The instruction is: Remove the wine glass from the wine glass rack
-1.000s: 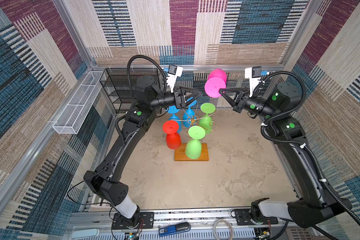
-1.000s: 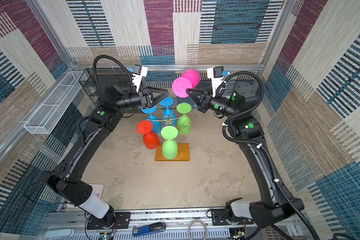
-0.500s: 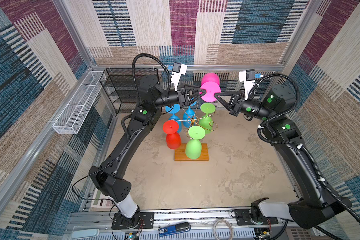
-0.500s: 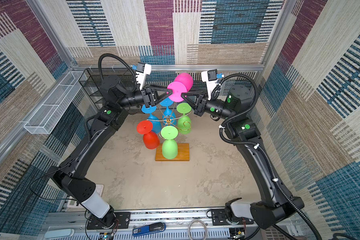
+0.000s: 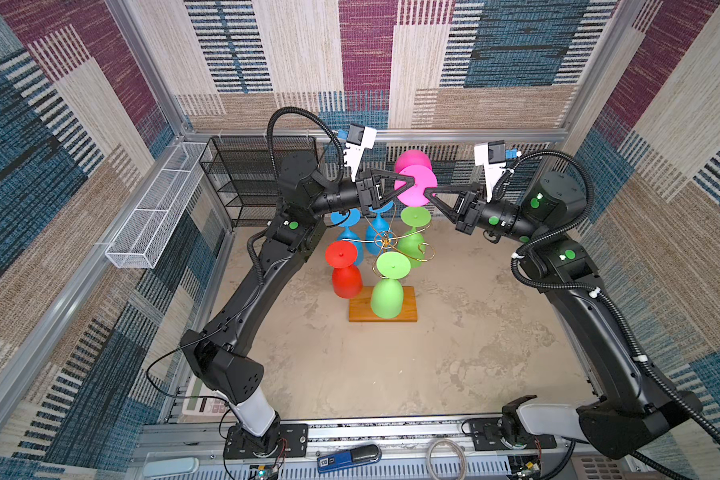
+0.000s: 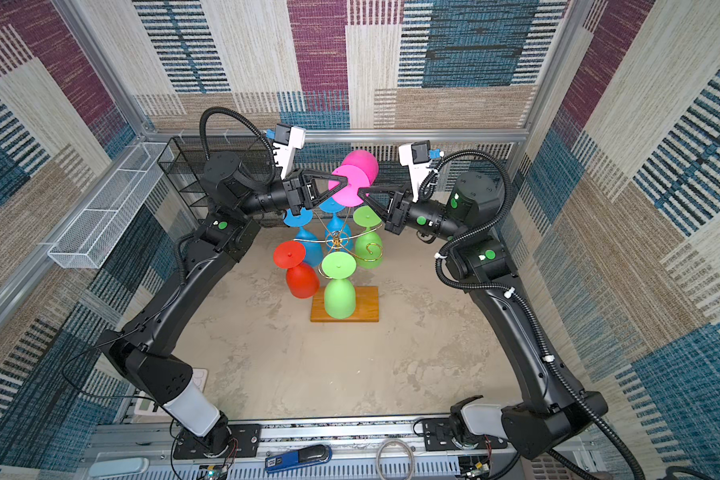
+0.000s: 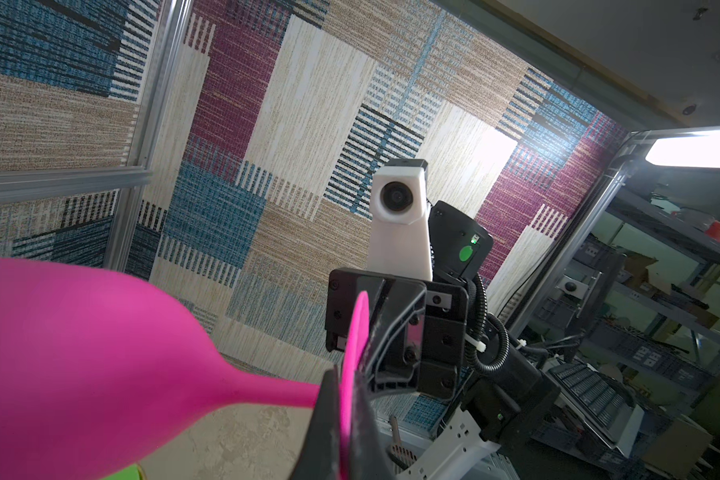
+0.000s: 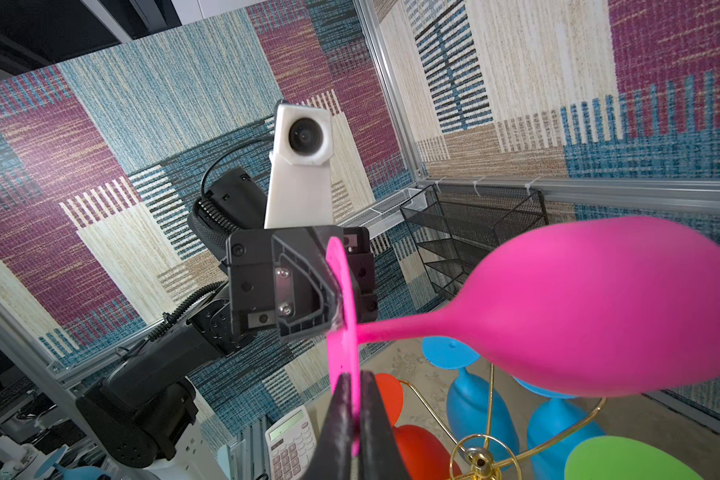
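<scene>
The thin gold wire rack on its orange-brown wooden base (image 5: 410,306) carries other coloured glasses (image 5: 385,297); the bright pink plastic wine glass (image 5: 419,183) is off it, held sideways in the air above; the left gripper (image 5: 411,181) and right gripper (image 5: 428,193) both pinch its round foot (image 8: 343,357) from opposite edges; this looks like a handover, so one should let go only once the other's pinch is sure, without twisting the disc.

The left black arm (image 5: 262,274) and right black arm (image 5: 599,316) rise and bend inward, wrists roughly level, facing each other. The left gripper (image 5: 413,180) and right gripper (image 5: 427,193) clamp their fingers on opposite rims of the pink plastic wine glass (image 5: 417,192) foot.
</scene>
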